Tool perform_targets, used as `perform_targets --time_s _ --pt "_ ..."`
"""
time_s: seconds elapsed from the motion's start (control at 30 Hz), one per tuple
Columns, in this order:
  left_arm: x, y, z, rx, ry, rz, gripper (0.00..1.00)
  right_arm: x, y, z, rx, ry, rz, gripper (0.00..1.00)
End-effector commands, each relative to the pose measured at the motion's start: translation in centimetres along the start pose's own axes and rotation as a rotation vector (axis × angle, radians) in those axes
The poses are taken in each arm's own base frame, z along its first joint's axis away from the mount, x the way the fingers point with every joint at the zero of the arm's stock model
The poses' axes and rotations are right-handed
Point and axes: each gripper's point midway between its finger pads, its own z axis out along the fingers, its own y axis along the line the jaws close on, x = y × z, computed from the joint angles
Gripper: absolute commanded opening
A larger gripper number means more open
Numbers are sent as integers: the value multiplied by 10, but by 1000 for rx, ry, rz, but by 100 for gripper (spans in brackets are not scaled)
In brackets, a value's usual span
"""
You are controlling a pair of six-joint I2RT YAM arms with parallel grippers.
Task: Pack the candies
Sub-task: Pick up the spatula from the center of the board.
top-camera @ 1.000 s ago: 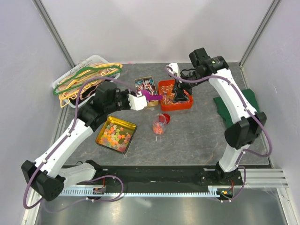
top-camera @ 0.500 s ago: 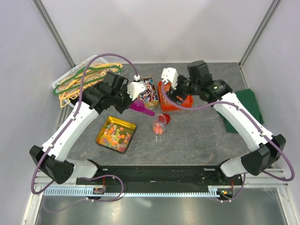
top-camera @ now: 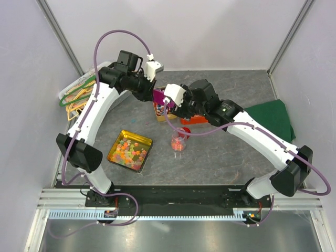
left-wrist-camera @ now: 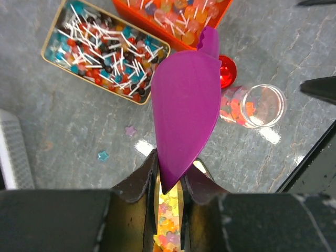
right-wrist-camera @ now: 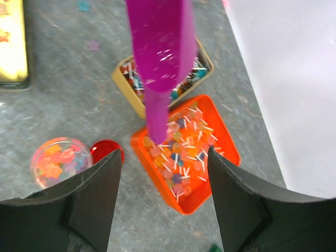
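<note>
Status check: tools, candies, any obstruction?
Left tool shut on purple scoop, above lollipop tin. Right tool open, empty. Candies mostly in gold tin, some in jar. Red lid off, beside jar.

I record the scoop (left-wrist-camera: 186, 110) as smooth purple plastic, glossy, with soft highlights. The table (left-wrist-camera: 79, 136) looks like a grey mottled, stone-patterned surface, smooth, showing bright glare patches. The jar (left-wrist-camera: 265, 105) is clear, glossy plastic. The lid (left-wrist-camera: 227, 71) is red and mirror-shiny. The square tin (top-camera: 114, 144) reads as gold-toned metal with a reflective rim, and its candies (top-camera: 128, 151) look matt. The orange tray (right-wrist-camera: 156, 178) is plain plastic with low sheen. The cloth (top-camera: 270, 118) is dark green fabric, matt. The right gripper (right-wrist-camera: 163, 155) has matt black fingers (right-wrist-camera: 241, 205); I cannot tell their material.
</note>
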Motion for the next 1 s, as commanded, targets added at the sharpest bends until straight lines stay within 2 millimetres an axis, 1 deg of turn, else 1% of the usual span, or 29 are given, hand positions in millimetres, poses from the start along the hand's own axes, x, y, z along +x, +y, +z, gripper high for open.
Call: perform_targets --time_s 0.0,0.07,0.1,0.17,0.2,0.23,0.3,0.33,0.37,0.4,0.47,0.6,0.63,0.67,0.7,0.77,0.8,0.83,0.87,0.97 --pt "-29 -17 3 133 -100 -51 2 -8 -30 0 184 -6 21 72" --pt "-37 -26 3 212 -128 -91 2 -7 -31 6 195 6 12 72" --pt "-38 -29 6 276 -137 -127 2 -8 -30 8 207 9 5 72" --pt "-44 -29 8 334 -155 -195 2 -4 -26 13 208 27 -8 72" --pt "-43 -26 11 382 -160 -233 2 -7 -24 14 211 20 -13 72" --pt "-45 -25 12 406 -162 -275 2 -2 -23 14 217 34 -15 72" --pt "-48 -16 9 440 -185 -310 2 -4 -21 13 220 28 -18 72" --pt "-47 -12 13 450 -181 -337 2 -2 -19 14 219 33 -17 72" --pt "-48 -3 12 447 -200 -346 2 -2 -20 12 221 32 -17 72" --pt "-50 -3 10 473 -210 -357 2 -3 -20 10 221 27 -18 72" --pt "-53 4 9 489 -224 -390 2 -2 -20 10 223 30 -21 72" --pt "-59 0 2 547 -247 -402 2 5 -23 12 257 46 -38 67" --pt "-58 -2 2 560 -243 -409 2 10 -23 14 262 58 -44 66" --pt "-58 -4 1 573 -247 -407 2 10 -26 15 285 59 -57 64" --pt "-58 -7 -1 586 -240 -436 2 14 -25 16 287 70 -72 64" --pt "-55 -11 -1 610 -233 -451 2 15 -31 18 327 73 -90 63" --pt "-52 -13 0 613 -225 -459 2 18 -31 20 333 81 -95 63" --pt "-51 -13 0 616 -226 -458 2 19 -31 21 338 83 -98 62" --pt "-51 -14 0 613 -224 -457 2 17 -35 20 357 75 -97 61" --pt "-45 -14 3 608 -213 -465 2 12 -37 19 363 61 -98 59"
